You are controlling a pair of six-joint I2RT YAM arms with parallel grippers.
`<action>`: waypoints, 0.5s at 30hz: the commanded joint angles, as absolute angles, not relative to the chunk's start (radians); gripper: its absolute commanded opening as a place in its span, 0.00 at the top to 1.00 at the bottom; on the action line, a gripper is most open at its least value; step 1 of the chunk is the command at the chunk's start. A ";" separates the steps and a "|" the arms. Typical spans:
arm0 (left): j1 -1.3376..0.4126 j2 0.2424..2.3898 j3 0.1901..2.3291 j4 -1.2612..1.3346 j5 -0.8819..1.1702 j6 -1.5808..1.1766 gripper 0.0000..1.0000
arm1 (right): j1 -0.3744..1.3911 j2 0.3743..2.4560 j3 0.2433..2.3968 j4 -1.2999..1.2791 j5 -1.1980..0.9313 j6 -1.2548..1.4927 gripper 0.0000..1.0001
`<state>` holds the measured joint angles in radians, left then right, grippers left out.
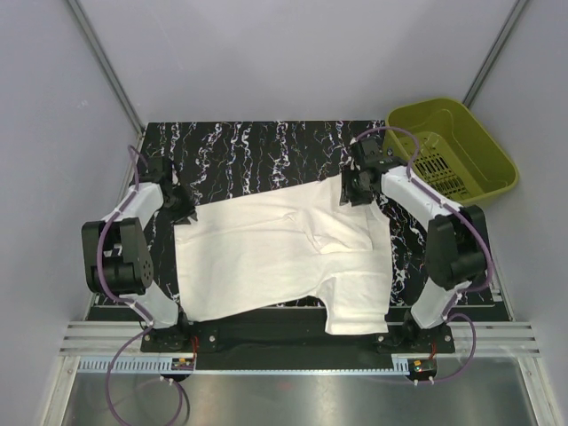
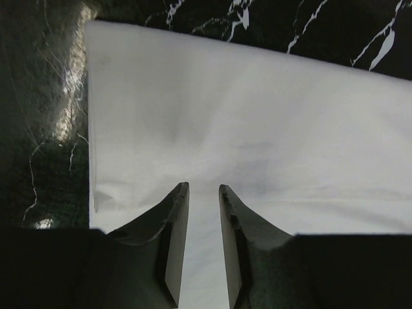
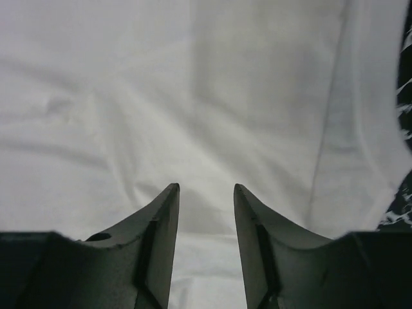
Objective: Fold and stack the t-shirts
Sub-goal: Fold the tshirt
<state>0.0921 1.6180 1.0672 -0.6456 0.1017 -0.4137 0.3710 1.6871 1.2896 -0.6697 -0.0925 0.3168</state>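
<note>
1. While both arms hover over it, I log one white t-shirt (image 1: 284, 257), spread flat across the middle of the black marbled table (image 1: 257, 146), with one sleeve reaching toward the near edge.
2. Handling, by my judgement: light, limp, no stiffness. It will drape and drag rather than keep a shape, and thin cloth may slip from a shallow pinch.
3. Hold points, by my judgement: corners and hems, where doubled cloth gives the fingers more to bite. A mid-panel pinch would only raise a tent.
4. Left gripper (image 1: 182, 211): at the shirt's far-left corner. Jaws narrowly apart, cloth showing in the gap, nothing clamped.
5. Right gripper (image 1: 358, 188): at the shirt's far-right edge. Jaws wider apart over the cloth, nothing clamped.
6. Shirt surface: matte, with soft shallow creases. I note a straight hem edge (image 2: 90, 116) in the left wrist view and a stitched seam line (image 3: 322, 148) in the right.
7. Table surface: hard, glossy, white-veined.
8. Basket (image 1: 426, 106): olive-green plastic with a slotted floor, beyond the table's far-right corner, apart from the shirt.
</note>
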 commanded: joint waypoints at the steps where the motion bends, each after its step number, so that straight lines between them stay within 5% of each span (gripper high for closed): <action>1: 0.113 1.670 1.146 -0.623 0.094 -0.393 0.70 | 0.365 1.811 1.422 -0.601 0.129 0.229 0.54; 9: 0.115 1.798 1.221 -0.650 -0.052 -0.466 0.68 | 0.359 2.124 1.772 -0.614 0.337 0.267 0.41; 15: 0.124 1.865 1.250 -0.663 -0.107 -0.505 0.68 | 0.348 2.210 1.832 -0.534 0.374 0.212 0.48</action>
